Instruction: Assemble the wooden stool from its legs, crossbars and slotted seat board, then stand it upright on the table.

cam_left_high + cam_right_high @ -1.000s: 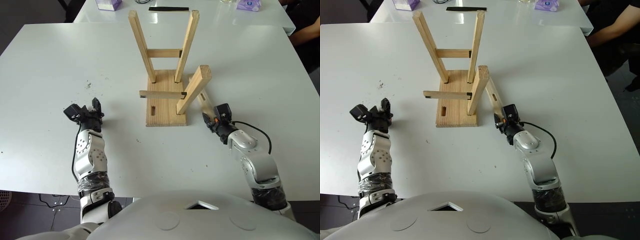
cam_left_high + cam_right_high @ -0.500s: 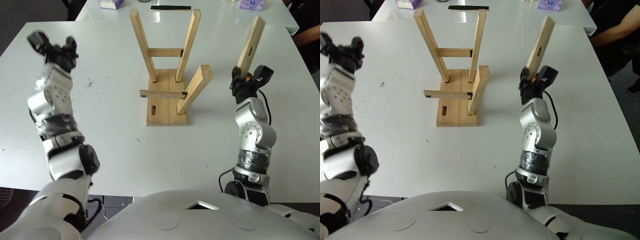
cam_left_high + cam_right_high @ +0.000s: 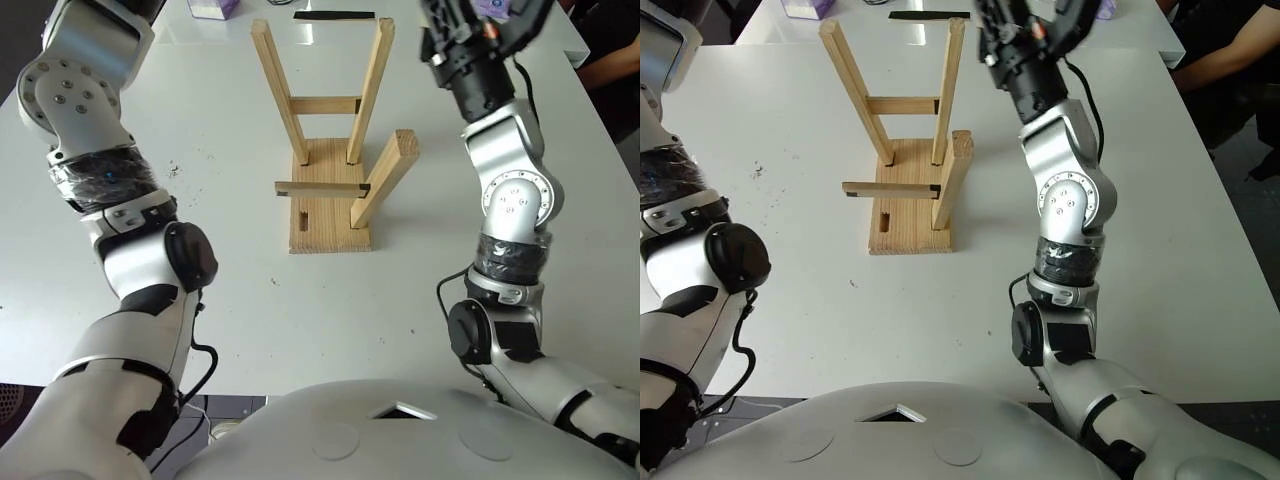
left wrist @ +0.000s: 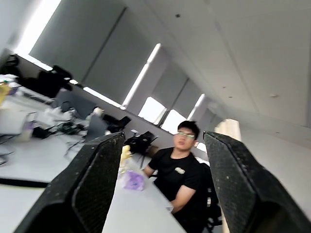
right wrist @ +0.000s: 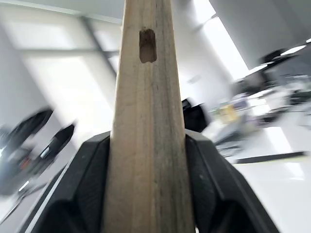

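The slotted seat board (image 3: 330, 228) lies flat on the white table (image 3: 200, 240). Two legs (image 3: 283, 95) stand upright in it, joined by a crossbar (image 3: 325, 105). A third leg (image 3: 386, 178) leans at the board's right side with a second crossbar (image 3: 322, 187) running from it. One slot (image 3: 304, 218) in the board is bare. My right gripper (image 5: 148, 160) is raised high over the back of the table, shut on a loose wooden leg (image 5: 147, 87) with a mortise hole near its end. My left gripper (image 4: 165, 141) is lifted high on the left, open and holding nothing.
A black strip (image 3: 334, 16) lies behind the stool on a second table, with a purple pack (image 3: 214, 8) beside it. Dark specks (image 3: 178, 168) dot the table left of the stool. A person's arm (image 3: 1230, 50) rests at the far right edge.
Both arms have swung further upward. The right gripper has carried the loose leg up past the top of the head views, and the left gripper has risen out of them too.
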Action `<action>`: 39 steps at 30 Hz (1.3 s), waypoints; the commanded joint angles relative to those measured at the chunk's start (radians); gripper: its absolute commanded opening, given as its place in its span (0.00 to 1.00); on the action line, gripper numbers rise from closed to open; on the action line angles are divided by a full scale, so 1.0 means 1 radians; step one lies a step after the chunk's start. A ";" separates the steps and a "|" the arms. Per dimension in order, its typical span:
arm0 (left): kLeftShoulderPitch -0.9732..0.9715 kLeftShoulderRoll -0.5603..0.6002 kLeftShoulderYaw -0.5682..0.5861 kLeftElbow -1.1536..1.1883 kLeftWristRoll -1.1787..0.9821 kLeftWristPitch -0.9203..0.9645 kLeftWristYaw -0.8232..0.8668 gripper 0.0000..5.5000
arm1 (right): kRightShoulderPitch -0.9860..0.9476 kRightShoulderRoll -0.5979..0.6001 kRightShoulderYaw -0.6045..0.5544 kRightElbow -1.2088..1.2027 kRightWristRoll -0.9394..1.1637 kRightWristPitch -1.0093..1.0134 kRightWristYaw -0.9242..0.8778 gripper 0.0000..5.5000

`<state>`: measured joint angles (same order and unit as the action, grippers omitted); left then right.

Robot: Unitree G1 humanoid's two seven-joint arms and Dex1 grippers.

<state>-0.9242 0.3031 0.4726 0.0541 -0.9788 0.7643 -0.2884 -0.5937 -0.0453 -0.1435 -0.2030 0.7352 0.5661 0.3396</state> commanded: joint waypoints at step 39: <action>0.128 0.248 -0.199 -0.217 -0.560 0.286 -0.415 0.67 | 0.097 -0.533 0.038 -0.209 0.415 0.310 0.526 0.37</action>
<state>-0.7933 0.5404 0.2808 -0.1545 -1.5446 1.0528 -0.6863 -0.4964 -0.5612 -0.1143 -0.4070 1.1589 0.8700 0.8606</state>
